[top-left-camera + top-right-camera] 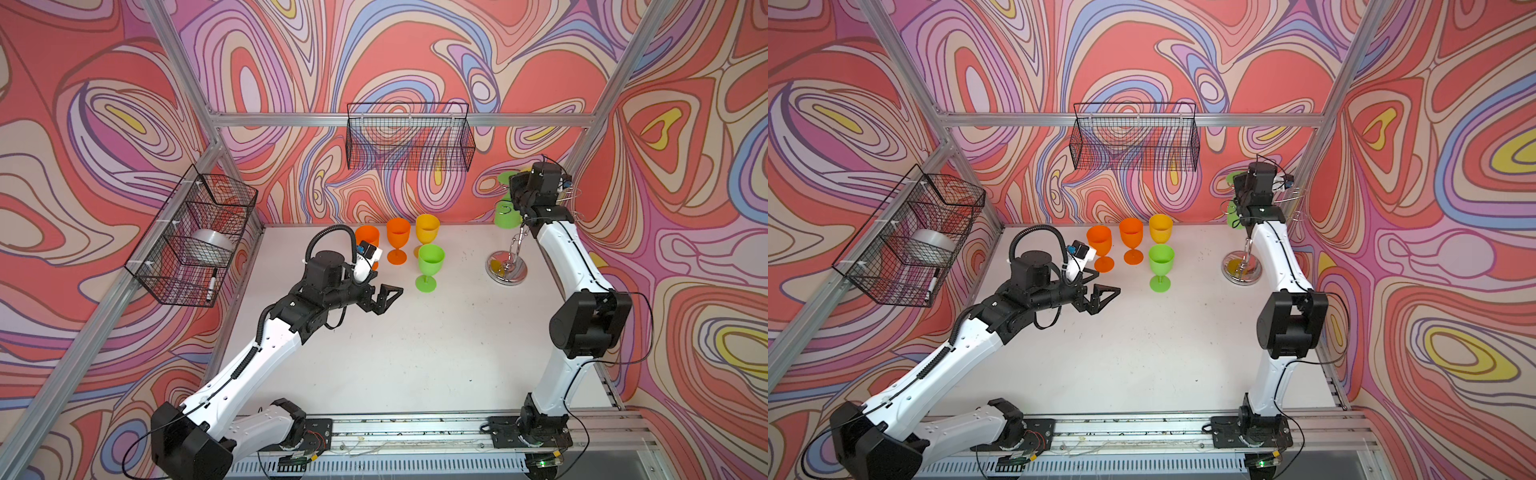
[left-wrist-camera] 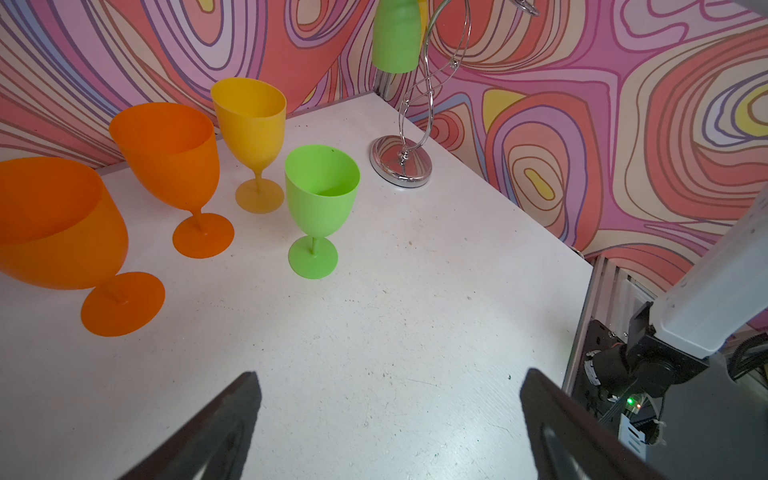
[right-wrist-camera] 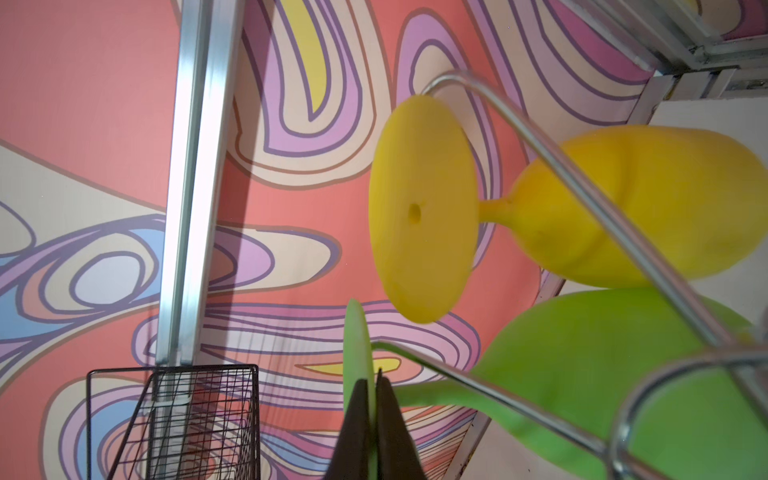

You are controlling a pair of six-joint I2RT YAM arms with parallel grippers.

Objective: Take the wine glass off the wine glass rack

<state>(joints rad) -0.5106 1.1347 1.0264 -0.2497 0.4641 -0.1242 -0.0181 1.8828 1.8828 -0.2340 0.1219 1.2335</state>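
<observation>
The green wine glass (image 3: 582, 374) is hanging upside down on the wine glass rack (image 1: 506, 269), upper right in both top views, beside a yellow glass (image 3: 644, 199). The right gripper (image 3: 377, 415) is pinching the green foot's rim between closed jaws, so the lift-off step seems in hand. Next the stem needs sliding out along the wire arm without dragging the stand. The left gripper (image 1: 386, 298) is hovering wide open, centre left. From above the wrist (image 1: 540, 187) is hiding the grip, and whether the foot is clearing its loop cannot be told.
</observation>
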